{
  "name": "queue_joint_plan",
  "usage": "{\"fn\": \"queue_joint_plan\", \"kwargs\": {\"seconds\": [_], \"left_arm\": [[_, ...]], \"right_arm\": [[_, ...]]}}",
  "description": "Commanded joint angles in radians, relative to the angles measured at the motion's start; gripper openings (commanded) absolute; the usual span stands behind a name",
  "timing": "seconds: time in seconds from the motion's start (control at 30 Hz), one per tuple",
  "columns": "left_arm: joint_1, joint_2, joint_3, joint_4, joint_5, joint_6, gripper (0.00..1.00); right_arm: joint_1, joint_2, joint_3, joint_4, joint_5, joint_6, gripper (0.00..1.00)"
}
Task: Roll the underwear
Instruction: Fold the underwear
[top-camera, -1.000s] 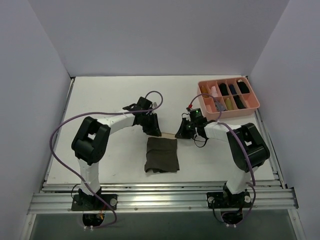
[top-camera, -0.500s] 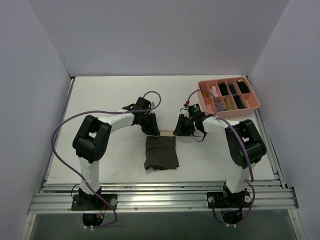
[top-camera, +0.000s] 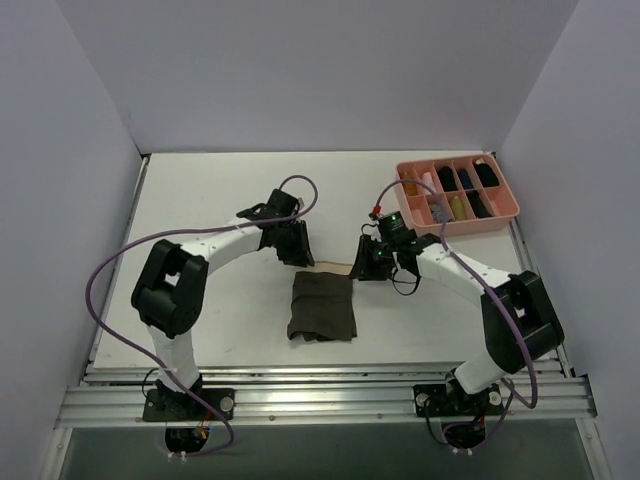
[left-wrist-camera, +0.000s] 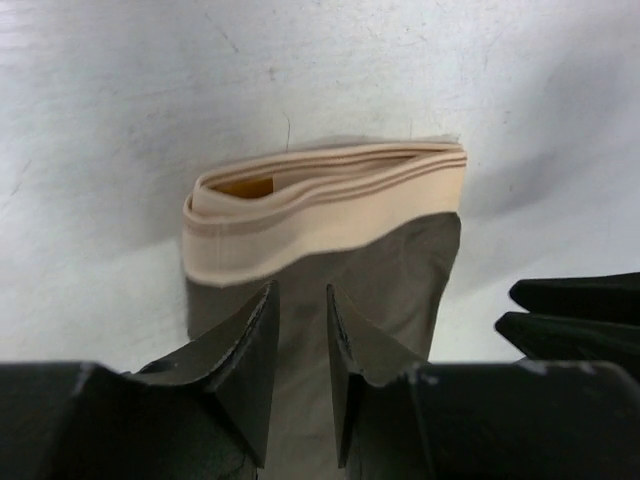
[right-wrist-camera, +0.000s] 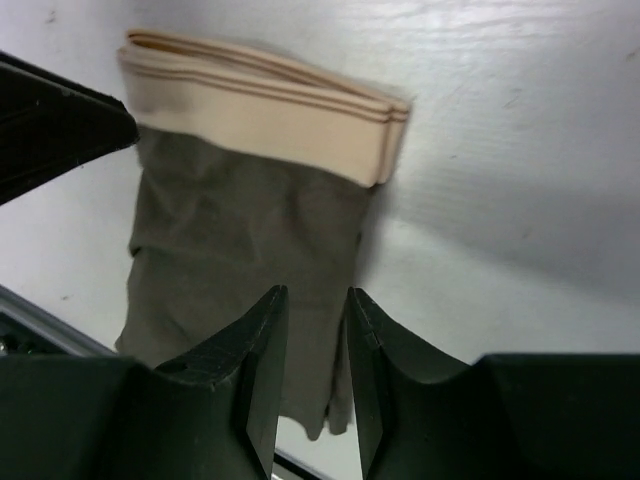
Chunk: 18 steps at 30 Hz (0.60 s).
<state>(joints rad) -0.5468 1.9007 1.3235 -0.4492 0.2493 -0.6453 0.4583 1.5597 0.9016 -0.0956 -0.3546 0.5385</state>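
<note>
The underwear (top-camera: 322, 306) lies flat on the white table as a folded dark olive strip, its beige waistband (top-camera: 336, 268) at the far end. In the left wrist view the waistband (left-wrist-camera: 320, 205) is doubled over beyond my fingertips. My left gripper (top-camera: 297, 251) hovers at the waistband's left corner, jaws a little apart, nothing between them (left-wrist-camera: 300, 305). My right gripper (top-camera: 366, 266) hangs over the right corner, also open with an empty gap (right-wrist-camera: 316, 310) above the olive cloth (right-wrist-camera: 240, 240). Each wrist view shows the other gripper's black fingers at its edge.
A pink compartment tray (top-camera: 505, 211) with small rolled bundles stands at the back right. White walls close in on three sides. An aluminium rail (top-camera: 320, 395) runs along the near edge by the arm bases.
My right gripper has opened from shut and let the cloth's edge lie flat. The left gripper has widened slightly and drawn back a little toward the far left.
</note>
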Motion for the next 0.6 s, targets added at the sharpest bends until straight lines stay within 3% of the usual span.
{"fn": "queue_joint_plan", "kwargs": {"seconds": [0.0,0.1,0.2,0.37,0.57], "left_arm": [[0.008,-0.153,0.02,-0.101,-0.106,-0.005,0.34],[0.022,-0.221,0.003,-0.213,-0.125,-0.051,0.36],[0.024,-0.297,-0.111,-0.243,-0.102,-0.111,0.4],[0.022,-0.416,-0.395,-0.152,0.022,-0.221,0.42],[0.022,-0.473,-0.559,0.006,0.129,-0.301,0.45]], "right_arm": [[0.045,-0.076,-0.032,-0.069,0.036,0.05,0.26],[0.098,-0.093,-0.078,-0.047,0.031,0.089,0.26],[0.143,-0.102,-0.143,-0.012,0.034,0.11,0.27],[0.178,-0.118,-0.201,0.027,0.034,0.133,0.29],[0.198,-0.113,-0.219,0.023,0.04,0.127,0.31]]}}
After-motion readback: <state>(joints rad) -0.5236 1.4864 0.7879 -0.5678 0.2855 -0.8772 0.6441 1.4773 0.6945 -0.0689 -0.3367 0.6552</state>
